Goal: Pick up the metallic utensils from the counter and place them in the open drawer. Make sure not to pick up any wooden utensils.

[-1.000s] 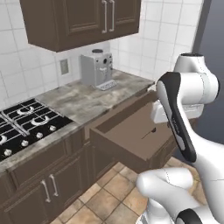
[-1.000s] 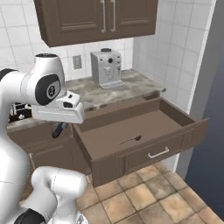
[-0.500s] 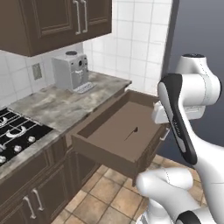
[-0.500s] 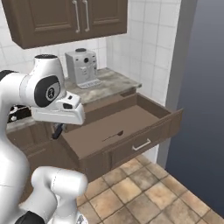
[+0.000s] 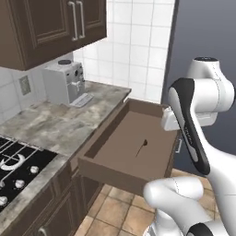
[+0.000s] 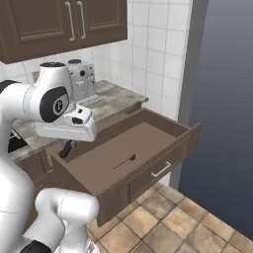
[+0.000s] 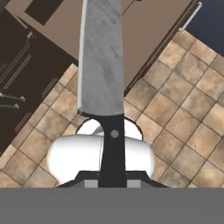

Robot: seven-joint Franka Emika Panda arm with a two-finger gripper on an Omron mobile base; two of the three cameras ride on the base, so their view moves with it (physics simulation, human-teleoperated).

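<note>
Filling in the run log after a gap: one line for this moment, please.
hand: shut on knife | drawer: open | spoon: lying in drawer | knife: not yet in drawer

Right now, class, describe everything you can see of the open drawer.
The drawer is wide, shallow, dark brown wood, with a plain brown floor and a slim silver bar handle on its front. It is pulled fully out from under the counter, above the tiled floor. One thin dark spoon lies flat near the middle.
</note>
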